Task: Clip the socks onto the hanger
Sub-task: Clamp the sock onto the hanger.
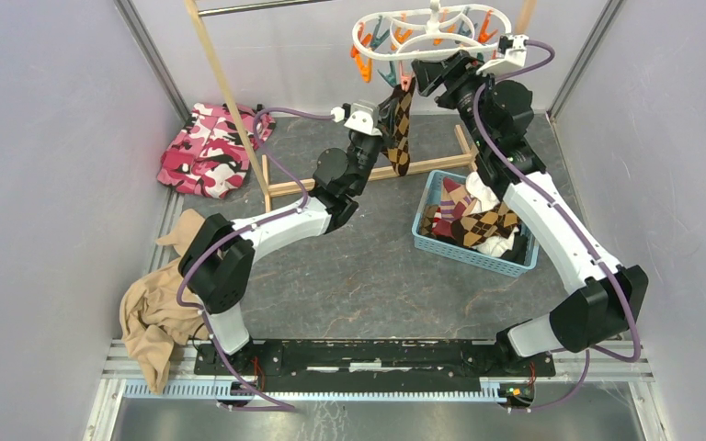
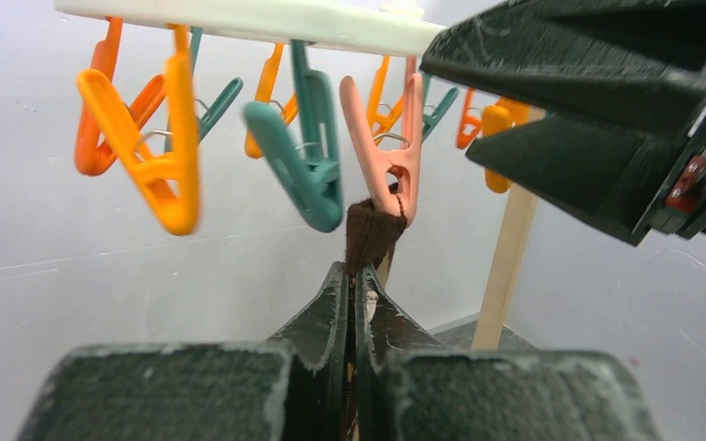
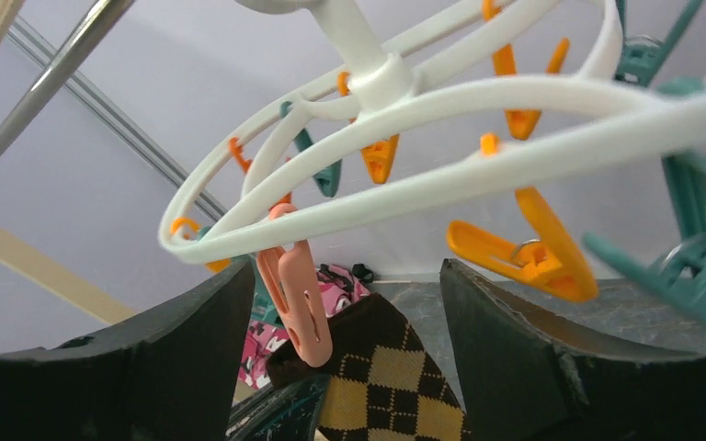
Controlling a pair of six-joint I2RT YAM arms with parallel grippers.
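Observation:
My left gripper [image 1: 388,108] is shut on a brown and tan argyle sock [image 1: 400,133] and holds it up under the white oval hanger [image 1: 432,28]. In the left wrist view the gripper [image 2: 357,276] pinches the sock's dark cuff [image 2: 370,234], which sits at the tips of a salmon clothespin [image 2: 388,156]. My right gripper [image 1: 423,72] is open just below the hanger. In the right wrist view its jaws [image 3: 347,271] stand wide on either side of that clothespin [image 3: 299,303] and the sock [image 3: 395,386]. Orange and teal pins hang around.
A blue basket [image 1: 469,255] holding several socks [image 1: 473,220] stands right of centre. Behind it is the wooden rack frame [image 1: 230,101]. A pink camouflage cloth [image 1: 207,147] lies at the back left and a tan garment [image 1: 152,312] at the near left.

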